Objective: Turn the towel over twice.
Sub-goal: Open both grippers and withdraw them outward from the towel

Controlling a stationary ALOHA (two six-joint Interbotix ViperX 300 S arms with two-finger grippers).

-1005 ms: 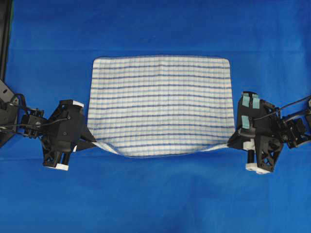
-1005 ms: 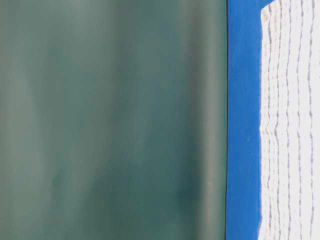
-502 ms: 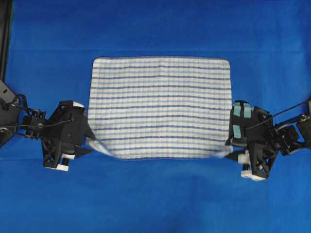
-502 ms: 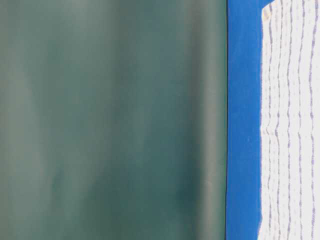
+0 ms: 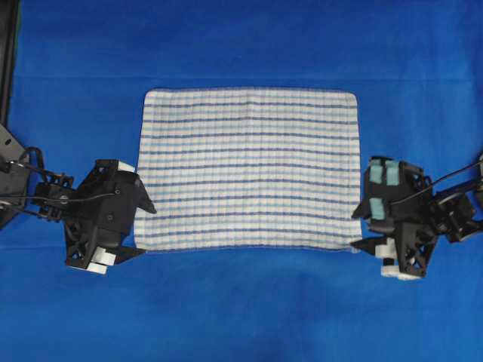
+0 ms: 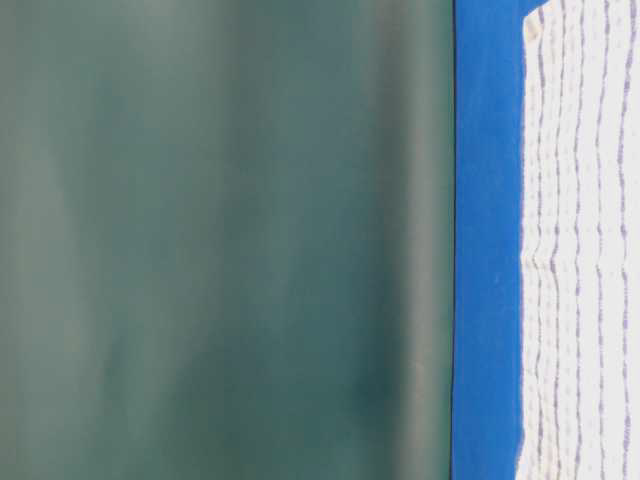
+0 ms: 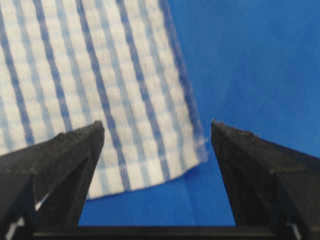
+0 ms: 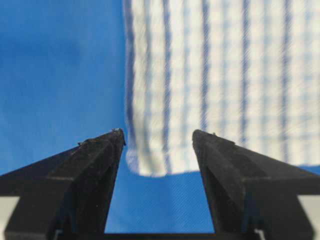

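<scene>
Towel (image 5: 249,167) lies flat, long axis side to side; left pincer (image 5: 139,228) and right pincer (image 5: 364,230) both gape wide and empty, one at each near corner.

No lettering, label, brand mark, number or sign can be read anywhere in these views, from overhead, table level or either wrist.

towel (image 6: 580,250) cut off by frame edge
</scene>
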